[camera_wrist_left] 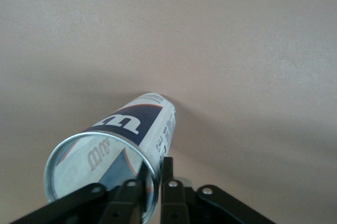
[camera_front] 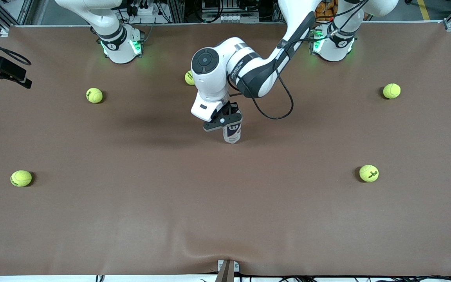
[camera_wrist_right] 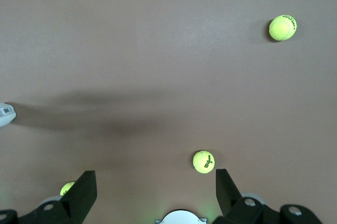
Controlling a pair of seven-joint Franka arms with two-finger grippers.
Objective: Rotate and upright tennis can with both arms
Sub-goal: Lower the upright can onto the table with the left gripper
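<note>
Covering the table, brown cloth (camera_front: pixel 131 219) (tennis can (camera_front: pixel 232 132) upright), left gripper (camera_front: pixel 225 119) seemingly pinching it.

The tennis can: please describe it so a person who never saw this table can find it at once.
Look at the middle of the brown table, under the left gripper. There the tennis can stands upright. It is the only cylinder, with a white and navy label, while the tennis balls around it are round and yellow-green.

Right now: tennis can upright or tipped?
Upright: the tennis can stands on its base mid-table, left gripper at its open rim.
</note>
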